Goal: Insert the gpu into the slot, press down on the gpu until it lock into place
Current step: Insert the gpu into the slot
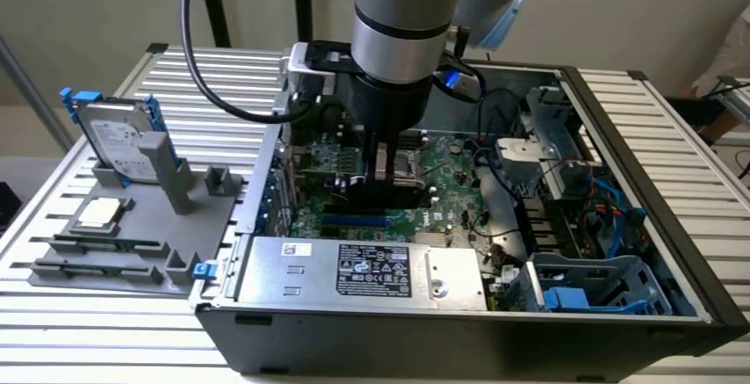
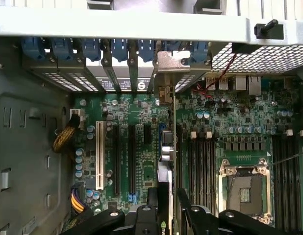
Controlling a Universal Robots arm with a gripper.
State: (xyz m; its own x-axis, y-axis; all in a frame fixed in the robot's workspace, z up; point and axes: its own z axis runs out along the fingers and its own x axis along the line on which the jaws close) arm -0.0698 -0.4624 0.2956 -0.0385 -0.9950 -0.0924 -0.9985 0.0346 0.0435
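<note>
This was a robotics workshop or lab. My hand (image 1: pixel 385 180) hung inside an opened computer case (image 1: pixel 469 336) on a slatted metal tabletop (image 1: pixel 670 129), beside a grey fixture (image 1: pixel 139 228) holding a hard drive (image 1: pixel 118 138).

Arm (image 1: pixel 399 15) upright, fingers (image 2: pixel 185 201) downward, clamped

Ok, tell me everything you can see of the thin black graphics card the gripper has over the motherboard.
The thin black graphics card stands on edge over the green motherboard, seen edge-on in the wrist view as a narrow dark strip. Its silver metal bracket sits among the case's rear slot covers. The gripper clamps it from both sides. Whether its bottom edge is seated cannot be told.
</note>
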